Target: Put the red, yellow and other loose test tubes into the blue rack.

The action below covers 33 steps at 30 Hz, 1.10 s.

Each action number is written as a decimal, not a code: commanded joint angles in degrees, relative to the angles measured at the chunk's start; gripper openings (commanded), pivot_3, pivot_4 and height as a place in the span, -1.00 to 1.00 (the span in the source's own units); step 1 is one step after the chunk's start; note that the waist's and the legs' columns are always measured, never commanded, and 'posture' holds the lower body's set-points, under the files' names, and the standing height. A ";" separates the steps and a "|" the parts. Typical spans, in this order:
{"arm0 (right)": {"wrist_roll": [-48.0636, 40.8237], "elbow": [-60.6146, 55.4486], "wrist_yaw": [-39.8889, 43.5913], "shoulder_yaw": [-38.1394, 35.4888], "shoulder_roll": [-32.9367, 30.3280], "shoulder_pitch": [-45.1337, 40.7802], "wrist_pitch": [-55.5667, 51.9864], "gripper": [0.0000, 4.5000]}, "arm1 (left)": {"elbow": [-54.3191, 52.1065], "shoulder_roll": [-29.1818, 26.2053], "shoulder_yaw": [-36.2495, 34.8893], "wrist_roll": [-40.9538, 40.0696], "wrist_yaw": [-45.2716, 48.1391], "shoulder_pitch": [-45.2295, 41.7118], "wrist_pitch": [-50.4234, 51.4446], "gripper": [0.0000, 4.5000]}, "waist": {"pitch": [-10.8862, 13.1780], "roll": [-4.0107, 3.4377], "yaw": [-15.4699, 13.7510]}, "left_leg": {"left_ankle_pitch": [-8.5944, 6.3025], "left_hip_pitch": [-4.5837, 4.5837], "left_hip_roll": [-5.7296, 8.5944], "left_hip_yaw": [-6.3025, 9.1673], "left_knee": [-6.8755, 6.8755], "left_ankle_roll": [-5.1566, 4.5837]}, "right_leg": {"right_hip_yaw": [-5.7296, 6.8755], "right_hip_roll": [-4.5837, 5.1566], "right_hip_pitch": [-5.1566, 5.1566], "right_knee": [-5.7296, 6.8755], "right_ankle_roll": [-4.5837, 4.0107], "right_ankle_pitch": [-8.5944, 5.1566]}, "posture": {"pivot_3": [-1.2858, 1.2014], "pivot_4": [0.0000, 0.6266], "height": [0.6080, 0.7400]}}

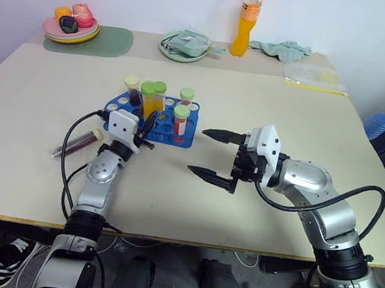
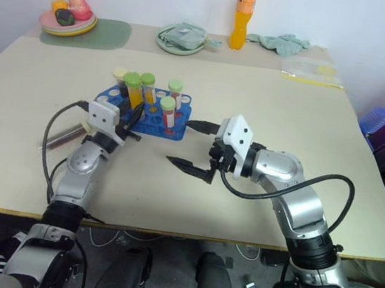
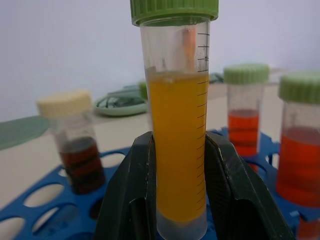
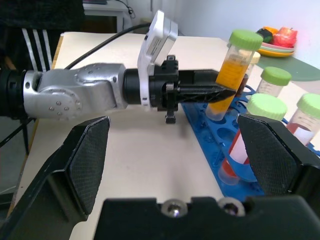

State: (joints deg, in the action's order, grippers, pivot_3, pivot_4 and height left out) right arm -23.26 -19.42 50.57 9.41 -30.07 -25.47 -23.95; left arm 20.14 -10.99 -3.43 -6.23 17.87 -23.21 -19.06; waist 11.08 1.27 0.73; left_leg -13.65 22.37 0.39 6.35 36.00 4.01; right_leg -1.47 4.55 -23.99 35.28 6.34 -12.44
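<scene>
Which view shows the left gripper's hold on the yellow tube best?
Left wrist view: fingers clamp the yellow tube close up. Right wrist view shows it side-on over the blue rack; head views show it small.

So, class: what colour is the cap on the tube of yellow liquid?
Green cap, clearest in the left wrist view.

Silver arms, black cables — white wrist housings, black fingers [image 4: 90, 165].

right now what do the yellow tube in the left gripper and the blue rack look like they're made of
Yellow tube: clear, glossy plastic by the look, since the liquid and printed graduation marks show through it; its green screw cap looks like opaque ribbed plastic. Blue rack: probably moulded plastic, opaque, one even blue with round holes.
</scene>
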 commanded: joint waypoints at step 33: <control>1.63 -0.49 -1.01 -1.32 0.35 -1.08 2.51 1.00 | -28.93 -14.75 -7.29 -18.90 11.62 9.98 29.30 0.98 | 0.04 -0.09 0.47 | -0.02 -0.12 -0.04 0.07 -0.09 -0.02 | 0.02 -0.03 0.07 0.04 0.00 -0.02 | 0.03 -0.52 1.00</control>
State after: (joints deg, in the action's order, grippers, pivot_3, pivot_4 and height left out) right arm -21.29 -18.68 49.43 9.13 -29.79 -25.94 -22.46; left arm -2.92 -22.72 -7.22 -19.93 28.29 -13.52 4.12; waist 11.13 1.18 1.19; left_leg -13.67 22.25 0.35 6.42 35.94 3.99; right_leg -1.44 4.51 -23.93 35.34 6.31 -12.48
